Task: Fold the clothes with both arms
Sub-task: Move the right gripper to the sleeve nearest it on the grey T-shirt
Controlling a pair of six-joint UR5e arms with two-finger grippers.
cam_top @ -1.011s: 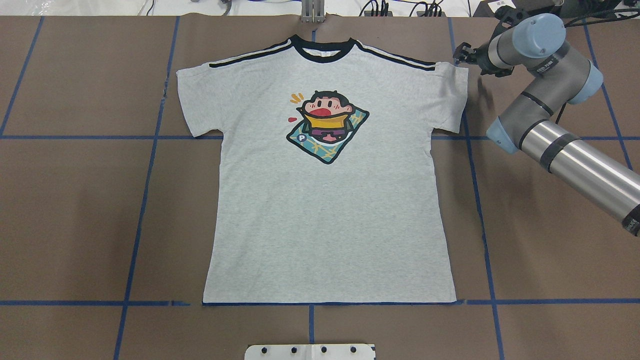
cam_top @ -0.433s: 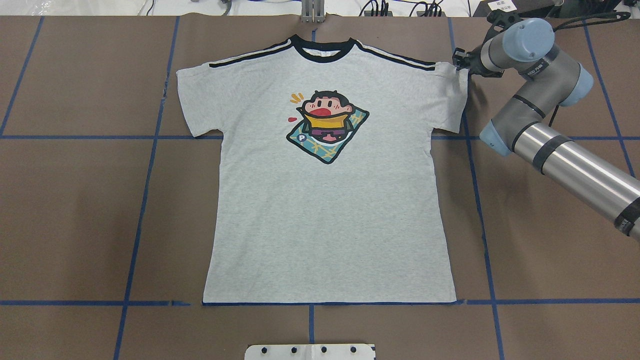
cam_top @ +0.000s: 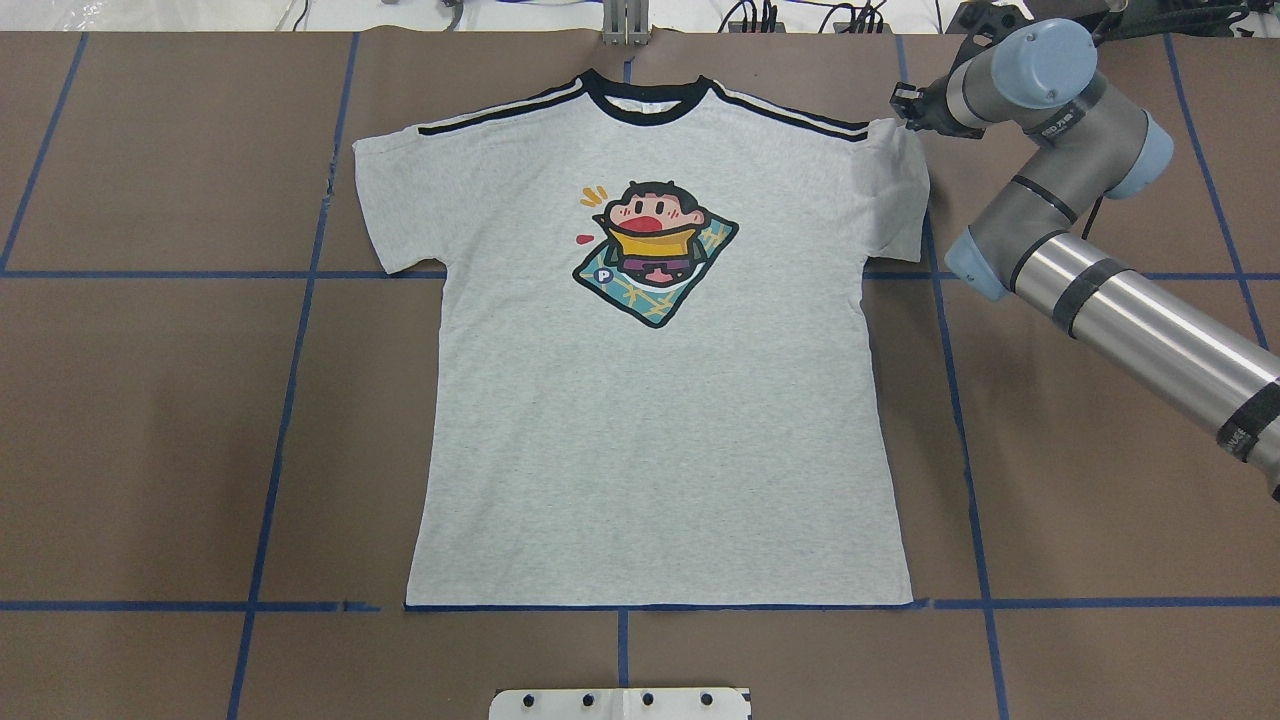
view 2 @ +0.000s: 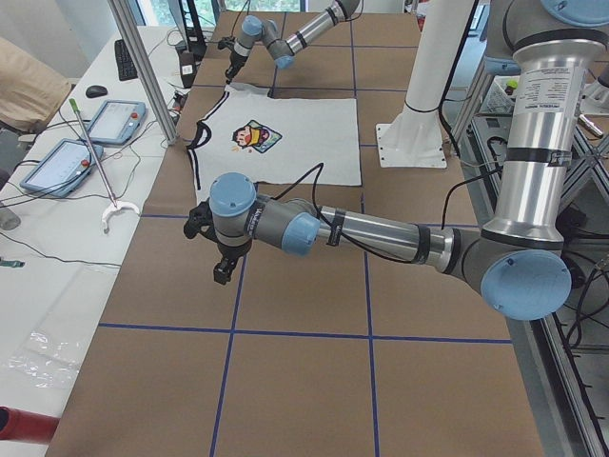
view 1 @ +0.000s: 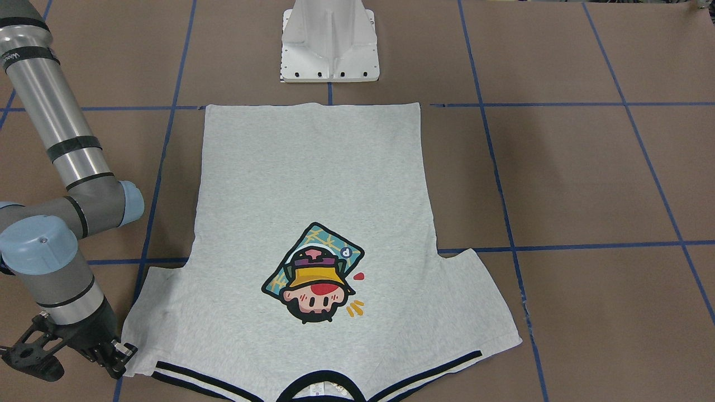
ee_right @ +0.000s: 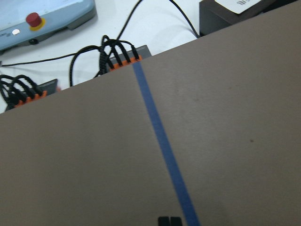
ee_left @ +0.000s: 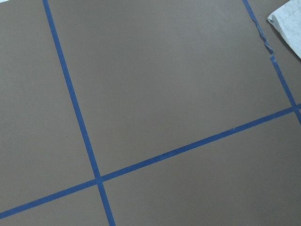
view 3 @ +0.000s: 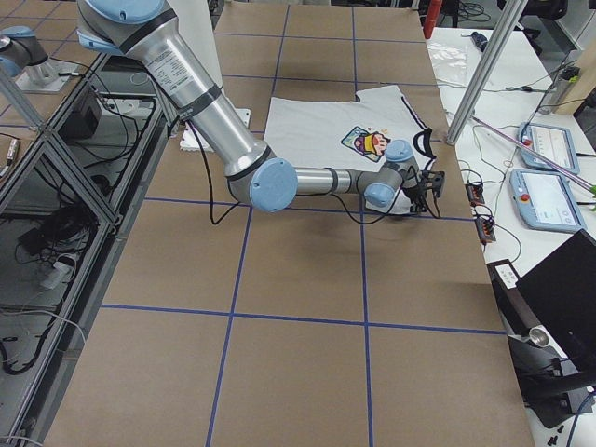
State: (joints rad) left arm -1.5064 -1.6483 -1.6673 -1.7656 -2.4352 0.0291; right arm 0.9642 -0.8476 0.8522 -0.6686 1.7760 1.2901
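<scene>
Nearest me, at the table's (cam_top: 150,420) robot-side edge, stands the white pedestal (view 1: 329,44). The T-shirt (cam_top: 660,450) lies flat and face up mid-table. Its hem runs along a blue tape line (cam_top: 1100,603) just past the pedestal, and its black-trimmed collar points toward the far edge, with a cartoon print on the chest. My left gripper (view 2: 222,269) hangs over bare table toward the left end, well apart from the shirt; I cannot tell how its jaws stand. My right gripper (cam_top: 900,102) sits at the far right sleeve corner, fingertips (ee_right: 163,221) together; whether cloth is pinched, I cannot tell. Past the far edge lie cables (ee_right: 117,49) and pendants (view 2: 114,122).
</scene>
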